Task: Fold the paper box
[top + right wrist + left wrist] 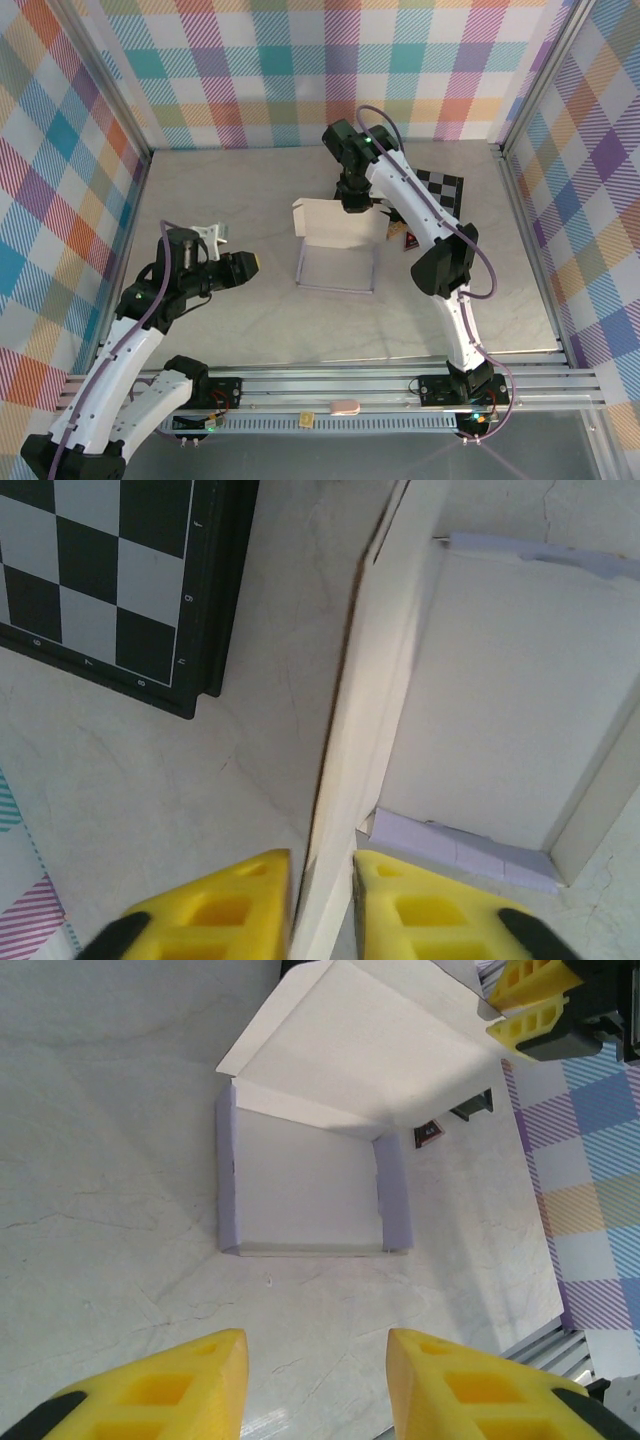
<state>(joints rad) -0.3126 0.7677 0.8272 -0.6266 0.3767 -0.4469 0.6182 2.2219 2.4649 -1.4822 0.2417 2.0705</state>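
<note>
1. The paper box (338,268) sits mid-table with its tray open. Its lid (335,220) stands up along the far side, the hinge running left to right.
2. My right gripper (322,860) straddles the lid's free edge, jaws narrowly apart. I cannot tell whether they pinch it.
3. My left gripper (315,1335) hangs open and empty, well to the box's left, so the right is nearer.
</note>
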